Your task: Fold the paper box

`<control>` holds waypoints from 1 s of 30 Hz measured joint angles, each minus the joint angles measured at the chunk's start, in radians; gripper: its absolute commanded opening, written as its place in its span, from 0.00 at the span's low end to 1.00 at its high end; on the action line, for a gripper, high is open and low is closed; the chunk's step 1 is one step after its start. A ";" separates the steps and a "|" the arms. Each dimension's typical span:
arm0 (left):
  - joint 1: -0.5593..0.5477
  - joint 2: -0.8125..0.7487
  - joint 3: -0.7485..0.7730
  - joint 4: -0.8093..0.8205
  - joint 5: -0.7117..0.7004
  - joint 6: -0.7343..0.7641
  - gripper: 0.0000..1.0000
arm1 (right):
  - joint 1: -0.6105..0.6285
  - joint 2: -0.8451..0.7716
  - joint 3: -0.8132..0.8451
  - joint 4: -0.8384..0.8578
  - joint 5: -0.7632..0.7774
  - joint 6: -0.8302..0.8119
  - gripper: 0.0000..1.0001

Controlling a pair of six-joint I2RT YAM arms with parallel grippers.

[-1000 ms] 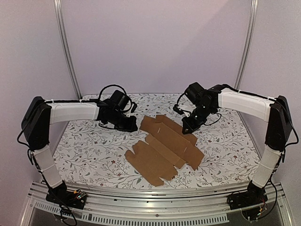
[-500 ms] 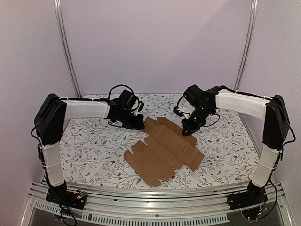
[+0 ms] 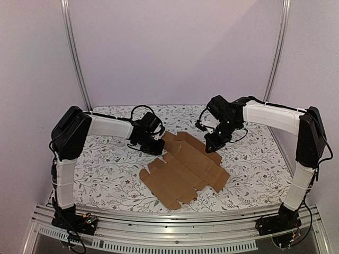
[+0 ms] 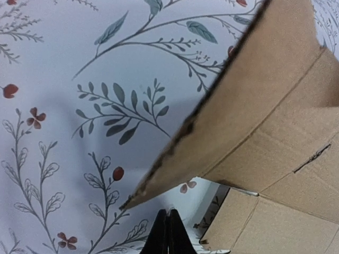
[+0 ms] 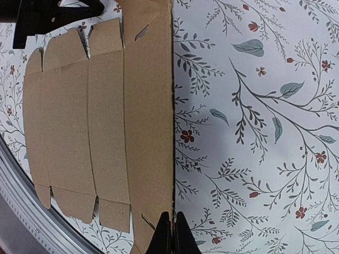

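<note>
Both tools were pressed together at the tips. From the overhead view, the left tool (image 3: 157, 148) sat at the far left corner of the paper box (image 3: 185, 168), a flat, unfolded sheet of plain brown corrugated cardboard with flaps, tabs and slits. In the left wrist view, the tool's two black fingertips (image 4: 168, 233) met in a thin point with nothing between them, and just ahead of them an edge of the cardboard (image 4: 265, 121) was lifted a little off the surface, casting a shadow beneath. The right tool (image 3: 211, 146) stood at the sheet's far right edge. In its wrist view the fingertips (image 5: 168, 233) also met in a point, right at the long straight edge of the cardboard (image 5: 106, 127), which stretched away ahead and to the left of them; whether they touched the edge could not be told.

Under the sheet, the table (image 3: 106, 169) was covered with a white cloth printed with grey-green leafy sprigs and small red flowers. A ridged metal rail (image 3: 175, 233) ran along the table's near edge, where both arm bases were bolted. Plain pale lilac walls (image 3: 175, 53) enclosed the space on three sides, with two slim metal posts (image 3: 77, 58) rising from the table's back corners.
</note>
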 measured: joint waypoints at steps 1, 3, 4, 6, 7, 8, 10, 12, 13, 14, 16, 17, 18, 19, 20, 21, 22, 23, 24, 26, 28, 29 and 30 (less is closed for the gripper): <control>-0.003 0.006 0.000 0.000 0.001 0.000 0.02 | 0.000 0.000 -0.001 0.000 0.000 0.000 0.00; -0.009 0.010 0.005 0.002 0.003 0.001 0.01 | 0.000 0.000 -0.002 0.000 0.000 0.000 0.00; -0.011 0.010 0.006 0.002 0.005 0.002 0.01 | 0.000 0.000 -0.002 0.000 0.000 0.000 0.00; -0.016 0.011 0.007 0.000 0.012 0.003 0.00 | 0.000 0.000 -0.002 0.001 0.000 0.000 0.00; -0.019 0.012 0.007 -0.001 0.016 0.004 0.00 | 0.000 0.000 -0.002 0.001 0.000 0.001 0.00; -0.021 0.013 0.007 -0.001 0.020 0.005 0.00 | 0.000 0.000 -0.002 0.001 0.000 0.001 0.00; -0.024 0.013 0.007 -0.002 0.025 0.006 0.00 | 0.000 0.000 -0.002 0.000 0.000 0.002 0.00; -0.024 0.013 0.005 0.000 0.030 0.008 0.00 | -0.001 0.000 -0.002 -0.001 0.001 0.004 0.00; -0.024 0.011 0.003 0.002 0.034 0.008 0.00 | -0.001 0.000 -0.002 -0.002 0.001 0.004 0.00; -0.024 0.008 -0.003 0.005 0.040 0.008 0.00 | -0.001 0.000 -0.002 -0.003 0.002 0.004 0.00; -0.024 -0.003 -0.025 0.017 0.058 0.009 0.00 | -0.001 0.000 -0.003 -0.006 0.003 0.004 0.00; -0.024 -0.011 -0.039 0.023 0.072 0.009 0.00 | -0.001 0.000 -0.004 -0.007 0.003 0.004 0.00; -0.024 -0.019 -0.053 0.027 0.085 0.008 0.00 | -0.003 0.000 -0.005 -0.008 0.003 0.004 0.00; -0.024 -0.027 -0.066 0.034 0.100 0.008 0.00 | -0.004 0.000 -0.008 -0.011 0.003 0.004 0.00; -0.024 -0.032 -0.078 0.042 0.112 0.008 0.00 | -0.005 0.000 -0.010 -0.013 0.003 0.004 0.00; -0.024 -0.035 -0.086 0.049 0.124 0.008 0.00 | -0.005 0.000 -0.011 -0.015 0.003 0.004 0.00; -0.024 -0.039 -0.093 0.058 0.134 0.007 0.00 | -0.005 0.000 -0.013 -0.016 0.003 0.004 0.00; -0.024 -0.042 -0.101 0.065 0.146 0.007 0.00 | -0.005 0.000 -0.016 -0.018 0.004 0.004 0.00; -0.024 -0.045 -0.109 0.072 0.156 0.006 0.00 | -0.006 0.000 -0.018 -0.021 0.004 0.004 0.00; -0.024 -0.050 -0.122 0.085 0.174 0.002 0.00 | -0.006 0.000 -0.022 -0.024 0.006 0.004 0.00; -0.024 -0.055 -0.132 0.095 0.190 -0.002 0.00 | -0.007 0.000 -0.024 -0.027 0.008 0.004 0.00; -0.024 -0.059 -0.138 0.101 0.200 -0.003 0.00 | -0.007 0.000 -0.025 -0.029 0.010 0.004 0.00; -0.024 -0.063 -0.143 0.104 0.209 -0.005 0.00 | -0.007 0.000 -0.026 -0.029 0.011 0.004 0.00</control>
